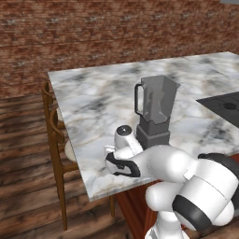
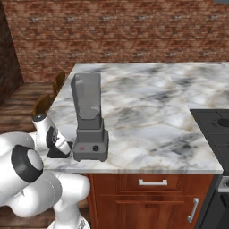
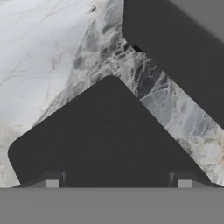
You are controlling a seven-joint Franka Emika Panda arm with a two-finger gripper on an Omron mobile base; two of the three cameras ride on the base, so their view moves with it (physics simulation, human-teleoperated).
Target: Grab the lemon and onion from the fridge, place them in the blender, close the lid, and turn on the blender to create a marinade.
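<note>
So the gripper [image 3: 118, 181] is parked low over the black lid [image 3: 105, 140], which lies flat on the marble counter [image 1: 93, 102] just beside the blender [image 1: 155, 109], on its left as the arm sees it. In the hand view the lid sits directly under and ahead of the fingertips [image 3: 52, 181], with the two tips standing apart near opposite sides of the square — jaws spread wide, nothing clamped yet as far as I can tell. The lid is turned on the diagonal relative to the hand, one rounded corner pointing away toward the blender's dark base [image 3: 175, 57], so there's no real long axis to line up with, just flat edges versus corners. My read is that the coming move turns on going straight down and closing across two opposite edges rather than corner to corner. The jar looks open at the top in the left base view, and I can't tell whether anything's inside. The counter is a pale veined marble slab with wooden chairs [image 1: 53, 135] tucked at its left edge, a dark cooktop [image 2: 214, 123] off to the right, a red brick wall [image 2: 134, 31] behind and wooden flooring below — plenty of room around the lid.
</note>
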